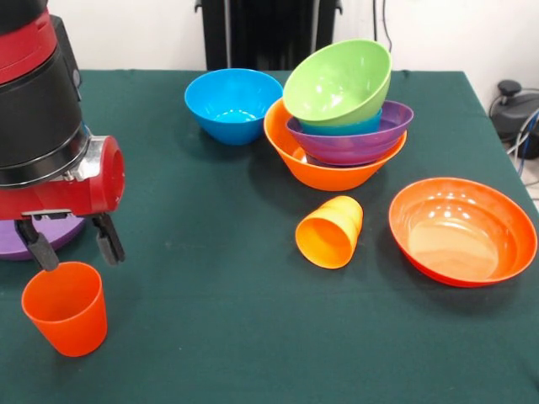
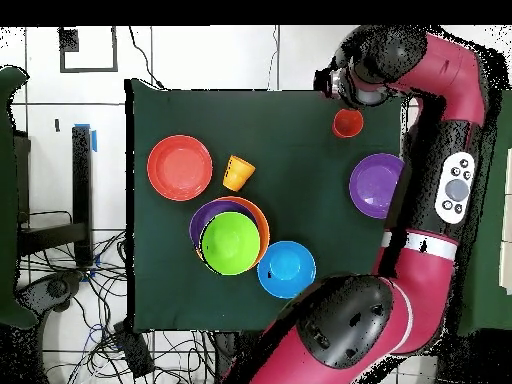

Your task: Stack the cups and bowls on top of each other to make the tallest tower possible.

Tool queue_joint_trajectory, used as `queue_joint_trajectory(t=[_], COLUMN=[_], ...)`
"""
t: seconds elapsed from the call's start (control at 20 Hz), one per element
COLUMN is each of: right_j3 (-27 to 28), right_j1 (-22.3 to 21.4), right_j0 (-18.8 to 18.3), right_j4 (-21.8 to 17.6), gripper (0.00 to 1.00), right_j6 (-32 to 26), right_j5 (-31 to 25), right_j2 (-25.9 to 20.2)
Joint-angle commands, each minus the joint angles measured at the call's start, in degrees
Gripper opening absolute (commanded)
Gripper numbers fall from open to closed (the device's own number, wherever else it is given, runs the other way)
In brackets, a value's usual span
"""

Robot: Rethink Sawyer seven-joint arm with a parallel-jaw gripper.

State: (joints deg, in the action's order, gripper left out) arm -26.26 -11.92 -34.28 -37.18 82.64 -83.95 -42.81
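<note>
My gripper [image 1: 74,247] is open at the left of the table, its two black fingers [image 1: 109,240] spread just over the rim of the upright red-orange cup [image 1: 66,307], which also shows in the overhead view [image 2: 348,123]. The yellow-orange cup [image 1: 330,231] lies on its side mid-table, mouth toward the camera. The tower stands behind it: a big yellow-orange bowl [image 1: 324,172] holds a purple bowl [image 1: 358,143], a blue bowl [image 1: 349,129] that shows as a sliver, and a tilted lime green bowl [image 1: 339,82] on top. In the overhead view the tower [image 2: 230,240] is central.
A medium blue bowl [image 1: 233,103] stands left of the tower. A wide red-orange bowl [image 1: 461,229] sits at the right. A second purple bowl [image 1: 21,240] lies partly hidden behind my wrist, and shows almost whole from overhead [image 2: 375,185]. The arm [image 2: 440,150] runs along one table edge.
</note>
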Motion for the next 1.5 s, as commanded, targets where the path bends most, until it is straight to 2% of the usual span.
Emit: queue_joint_trajectory(t=[0.05, 0.5, 0.8, 1.15, 1.4, 1.5], right_j3=[-5.6, -8.9, -8.2, -10.7, -9.3, -11.5], right_j1=[1.5, 1.7, 2.4, 1.5, 1.8, 0.8], right_j0=[0.1, -1.1, -0.4, -0.9, -0.7, -1.6], right_j4=[-2.6, -1.8, -2.0, -1.0, -1.5, -0.8], gripper=[1.0, 1.0, 1.0, 1.0, 1.0, 1.0], right_j6=[-22.2, -22.4, -21.4, -20.8, -21.7, -22.2], right_j5=[-1.1, 2.2, 1.8, 2.8, 1.4, 2.1], right_j2=[1.7, 2.8, 2.4, 2.9, 2.2, 2.7])
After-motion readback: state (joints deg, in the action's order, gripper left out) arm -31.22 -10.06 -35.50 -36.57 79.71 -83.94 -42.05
